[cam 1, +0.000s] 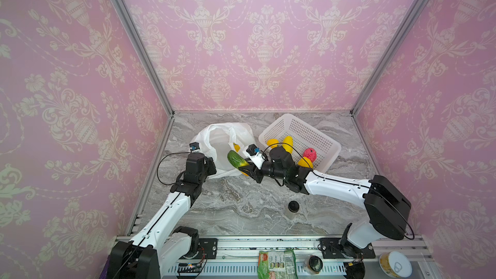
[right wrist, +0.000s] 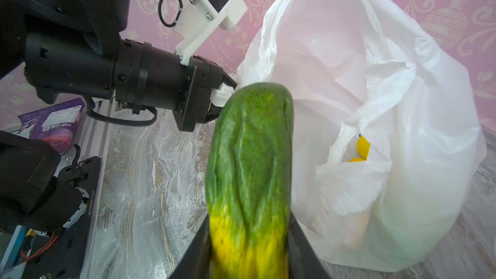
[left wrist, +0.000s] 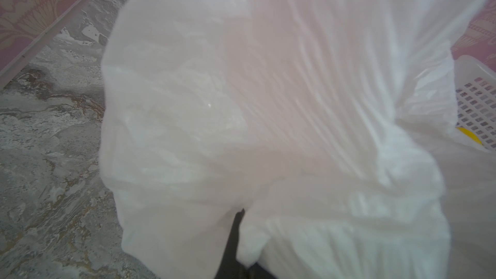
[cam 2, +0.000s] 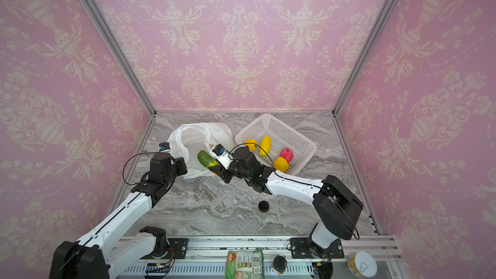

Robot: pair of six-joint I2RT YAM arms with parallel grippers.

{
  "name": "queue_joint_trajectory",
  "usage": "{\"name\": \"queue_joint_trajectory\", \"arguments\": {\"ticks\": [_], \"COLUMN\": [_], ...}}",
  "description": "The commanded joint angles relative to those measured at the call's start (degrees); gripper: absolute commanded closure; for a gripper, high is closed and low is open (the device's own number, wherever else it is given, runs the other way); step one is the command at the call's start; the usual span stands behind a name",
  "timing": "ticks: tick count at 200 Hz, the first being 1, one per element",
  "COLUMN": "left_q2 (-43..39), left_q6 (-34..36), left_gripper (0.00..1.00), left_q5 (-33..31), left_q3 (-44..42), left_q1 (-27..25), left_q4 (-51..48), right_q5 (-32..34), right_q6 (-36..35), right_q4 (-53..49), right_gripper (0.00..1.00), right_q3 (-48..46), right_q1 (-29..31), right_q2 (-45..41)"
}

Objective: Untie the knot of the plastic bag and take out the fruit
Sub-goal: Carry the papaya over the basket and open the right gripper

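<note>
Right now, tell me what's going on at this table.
The left tool pinches the edge of the white plastic bag, holding its mouth open. The right tool grips a green-and-yellow striped fruit by its yellow end, just in front of the bag's mouth. Four fruit pieces already lie in the white perforated basket, and at least one yellow piece is inside the bag.

Partly legible "JG2602…" on arm base label (right wrist: 91,202)
</note>
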Motion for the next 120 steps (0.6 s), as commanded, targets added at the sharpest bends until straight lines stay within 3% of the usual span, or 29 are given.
{"name": "queue_joint_trajectory", "arguments": {"ticks": [1, 29, 85, 120], "left_q2": [-1.8, -3.0, -2.1, -1.8], "left_q6": [-0.5, -0.7, -0.5, -0.3], "left_gripper": [1.0, 1.0, 1.0, 1.0], "left_q5": [-0.4, -0.6, 0.3, 0.4], "left_q3": [-0.1, -0.4, -0.2, 0.1], "left_q1": [0.5, 0.5, 0.5, 0.5], "left_q4": [-1.4, -1.7, -0.9, -0.7], "right_q5": [2.0, 7.8, 34.9, 39.6], "right_q6": [1.2, 0.9, 9.4, 17.7], "right_q4": [3.1, 3.0, -2.5, -5.5], "right_gripper": [0.94, 0.95, 0.92, 0.93], "right_q3": [-1.6, -4.1, -7.2, -6.9], "right_q1": [0.0, -0.6, -10.1, -15.6], "right_q2": [-4.2, -8.2, -13.7, -8.1]}}
